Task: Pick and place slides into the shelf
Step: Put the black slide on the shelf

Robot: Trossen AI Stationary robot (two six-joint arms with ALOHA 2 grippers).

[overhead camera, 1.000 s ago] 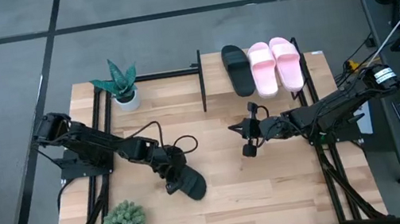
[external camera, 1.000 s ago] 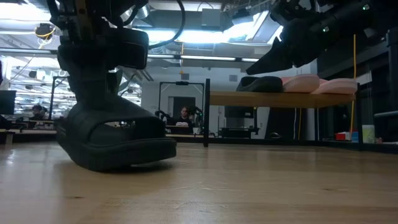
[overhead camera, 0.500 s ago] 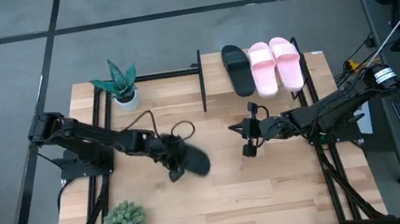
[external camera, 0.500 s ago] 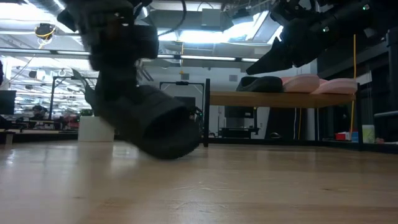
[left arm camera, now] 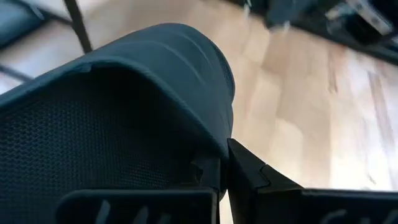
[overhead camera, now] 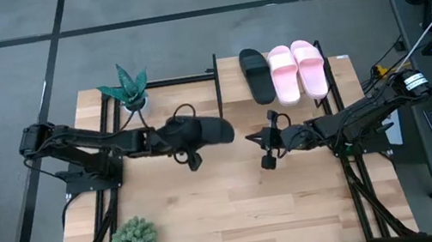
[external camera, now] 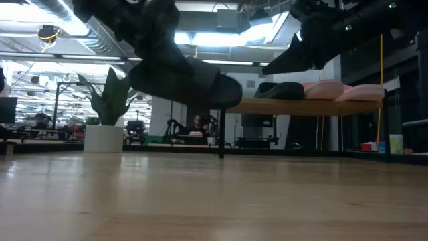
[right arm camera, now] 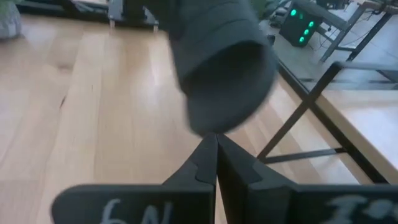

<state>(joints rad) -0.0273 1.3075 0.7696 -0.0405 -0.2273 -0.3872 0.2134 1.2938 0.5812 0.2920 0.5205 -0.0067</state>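
Note:
A black slide (overhead camera: pixel 207 130) hangs in the air over the table's middle, shut in my left gripper (overhead camera: pixel 178 136); in the low view the black slide (external camera: pixel 190 82) floats well above the tabletop. The shelf (overhead camera: pixel 233 92) stands at the far right, a light board with black posts. On it lie another black slide (overhead camera: pixel 257 75) and the pink pair (overhead camera: pixel 298 71), flat on their soles. My right gripper (overhead camera: pixel 265 142) is shut on nothing and hovers right of centre, below the shelf's front edge. My left gripper pinches the black slide between its two fingers at the rim (left arm camera: pixel 214 163) of the end nearest the left arm. It comes roughly level from the table's left. The slide is lifted clear and sticks out toward the right, about level.
A potted plant with pointed leaves (overhead camera: pixel 131 89) stands far left, a round spiky plant (overhead camera: pixel 133 241) near left. Black frame rails (overhead camera: pixel 111 146) run along both table sides. A shelf post (overhead camera: pixel 217 86) stands just beyond the held slide. Bare wood (overhead camera: pixel 246 203) covers the near half.
My left gripper has lifted the black slide off the table and carried it up, toward the far edge and to the right, closer to the shelf. The slide has turned from pointing near-right to pointing right. My right arm has kept still.

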